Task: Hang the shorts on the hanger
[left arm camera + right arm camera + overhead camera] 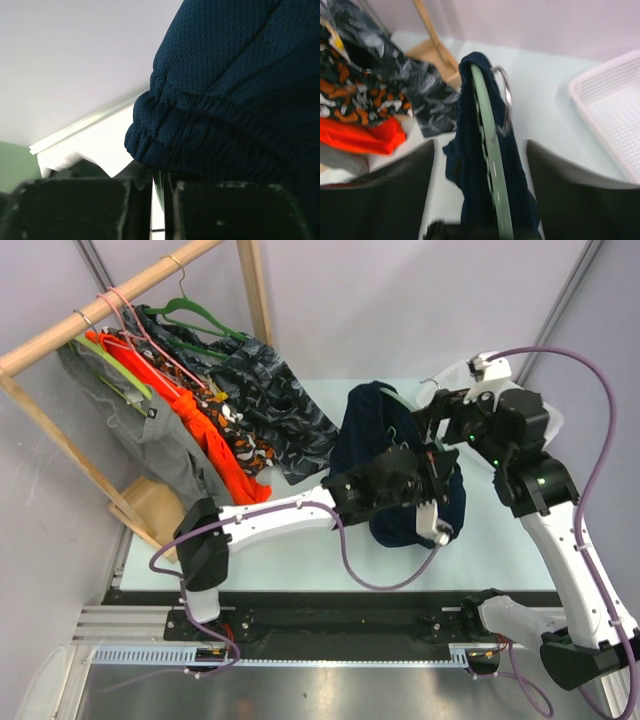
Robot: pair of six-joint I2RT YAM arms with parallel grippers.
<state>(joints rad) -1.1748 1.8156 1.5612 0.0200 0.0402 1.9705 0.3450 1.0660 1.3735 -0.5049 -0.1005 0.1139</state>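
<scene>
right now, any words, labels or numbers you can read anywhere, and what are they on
No text can be read in any view.
small dark tag on the grey garment: too small to read.
shorts and hanger: no print showing.

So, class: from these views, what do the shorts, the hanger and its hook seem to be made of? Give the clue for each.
The shorts: navy knit mesh, matte; tiny pinholes, gathered elastic band. The hanger: probably plastic, pale green, smooth moulded strip. The hook: metal wire, by its silvery shine.
</scene>
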